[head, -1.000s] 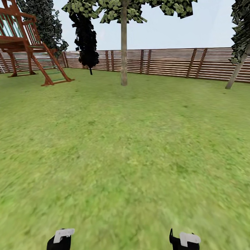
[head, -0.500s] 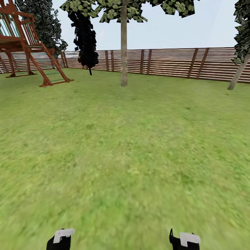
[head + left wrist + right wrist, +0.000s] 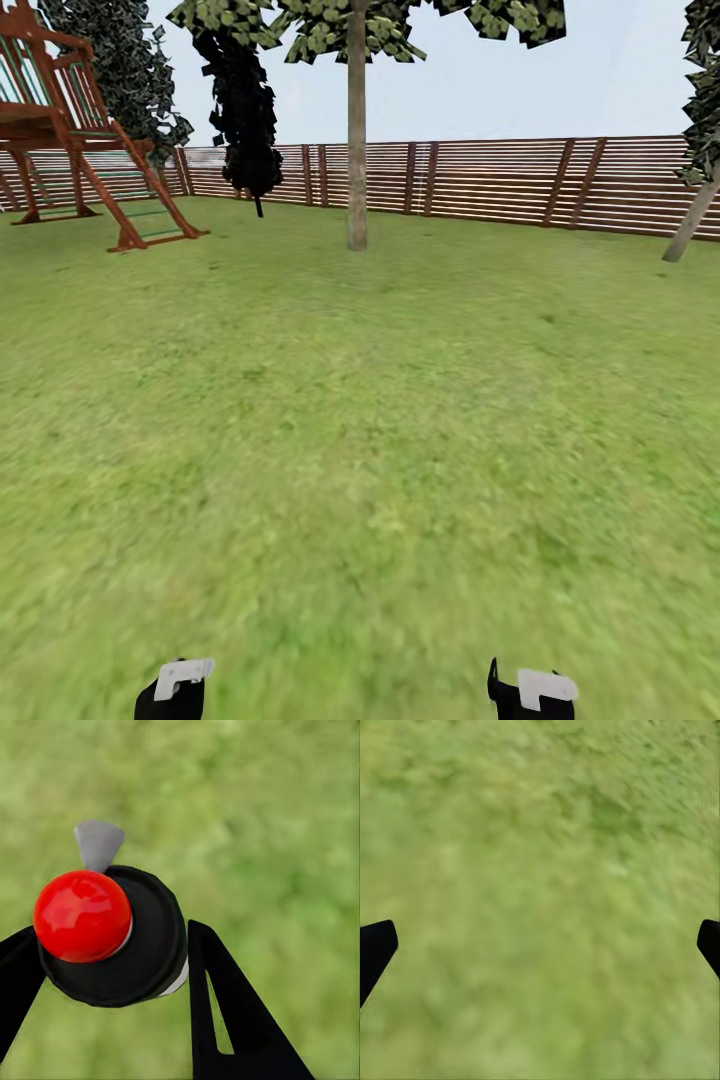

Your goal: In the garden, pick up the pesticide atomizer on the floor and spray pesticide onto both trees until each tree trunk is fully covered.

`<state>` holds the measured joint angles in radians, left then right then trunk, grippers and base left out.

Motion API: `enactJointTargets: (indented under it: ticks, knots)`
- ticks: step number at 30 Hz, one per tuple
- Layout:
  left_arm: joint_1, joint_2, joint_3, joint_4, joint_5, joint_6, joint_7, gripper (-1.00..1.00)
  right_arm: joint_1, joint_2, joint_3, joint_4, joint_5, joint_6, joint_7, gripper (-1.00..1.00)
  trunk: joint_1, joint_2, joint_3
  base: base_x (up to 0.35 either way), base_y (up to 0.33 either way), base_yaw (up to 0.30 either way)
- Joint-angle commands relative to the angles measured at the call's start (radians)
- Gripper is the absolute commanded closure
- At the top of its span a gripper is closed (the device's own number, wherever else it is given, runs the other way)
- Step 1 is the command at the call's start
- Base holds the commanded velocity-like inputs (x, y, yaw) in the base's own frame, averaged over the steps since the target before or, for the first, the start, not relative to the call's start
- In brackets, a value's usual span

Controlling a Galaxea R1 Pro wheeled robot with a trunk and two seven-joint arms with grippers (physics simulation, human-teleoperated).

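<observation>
1. The left gripper (image 3: 105,967) is gripping the sprayer (image 3: 112,934), its fingers pressing on either side of the black cap with the red knob
2. The right gripper (image 3: 540,945) is hanging spread wide over the lawn (image 3: 380,420), holding nothing
3. A bare-trunked tree (image 3: 357,130) is standing far ahead, before the fence (image 3: 500,185); a play frame (image 3: 80,130) is standing left of that tree
4. No writing is showing
</observation>
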<state>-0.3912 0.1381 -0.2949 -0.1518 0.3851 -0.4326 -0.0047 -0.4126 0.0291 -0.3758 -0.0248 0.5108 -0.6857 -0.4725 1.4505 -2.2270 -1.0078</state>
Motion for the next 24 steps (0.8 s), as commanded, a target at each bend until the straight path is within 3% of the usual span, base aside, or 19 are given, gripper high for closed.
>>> enactJointTargets:
  ticks: [1, 24]
  knots:
    - [0.0, 0.0, 0.0, 0.0, 0.0, 0.0, 0.0, 1.0, 0.0, 0.0, 0.0, 0.0, 0.0, 0.0, 0.0, -1.0, 0.0, 0.0, 0.0, 0.34, 0.0, 0.0]
    - [0.0, 0.0, 0.0, 0.0, 0.0, 0.0, 0.0, 1.0, 0.0, 0.0, 0.0, 0.0, 0.0, 0.0, 0.0, -1.0, 0.0, 0.0, 0.0, 0.34, 0.0, 0.0]
